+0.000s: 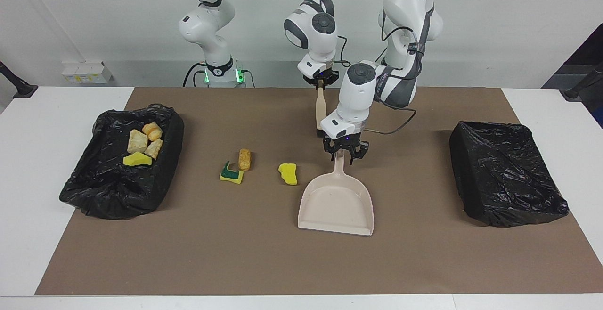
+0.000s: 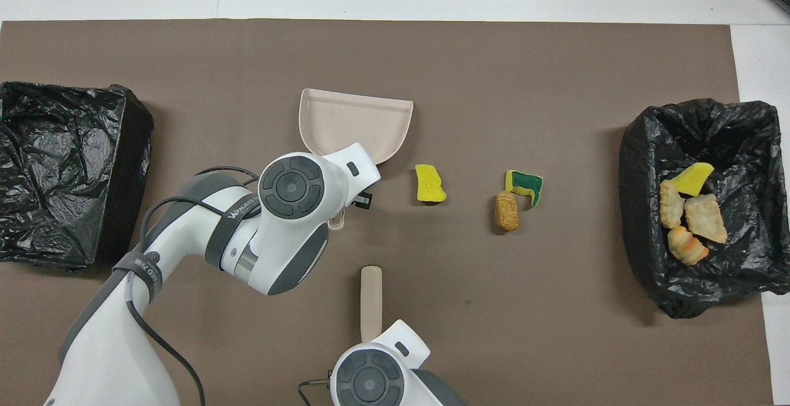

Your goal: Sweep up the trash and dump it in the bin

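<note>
1. Yellow, beige and orange-brown scraps make up the trash. Three pieces lie loose on the brown mat [image 1: 424, 263], about mid-bench: a plain yellow sponge chunk [image 1: 288, 173], an orange-brown bread-like piece [image 1: 244, 159], and a yellow sponge with a green side [image 1: 231, 174] touching it. Four more pieces sit inside the black-lined bin [image 1: 94, 192] at the right arm's end of the bench.
2. Texture: the sponges look soft and light, the bread-like piece rounded; judged likely to roll or skid when pushed.
3. Beige dustpan [image 1: 337, 204] lies flat beside the plain yellow chunk, its mouth toward the bench edge farthest from the robots, its handle toward the robots.
4. Left gripper [image 1: 346, 155] is down on the dustpan handle, fingers narrowed around it; judged a grip on the handle, though full clamping cannot be confirmed.
5. Right gripper [image 1: 321, 82] is clamped on the handle of the beige brush [image 1: 320, 110], which lies near the bench edge nearest the robots.
6. Risks, judged:
   - the pan mouth faces away from the loose scraps, so the pan needs turning; a loose hold on the thin handle could let it swivel or drop.
   - a fast brush stroke could flick light sponge past the pan lip.
   - the two touching scraps may separate and one be missed.
   - a second black-lined bin [image 1: 509, 178] at the left arm's end holds nothing visible; dumping there would split the trash.
</note>
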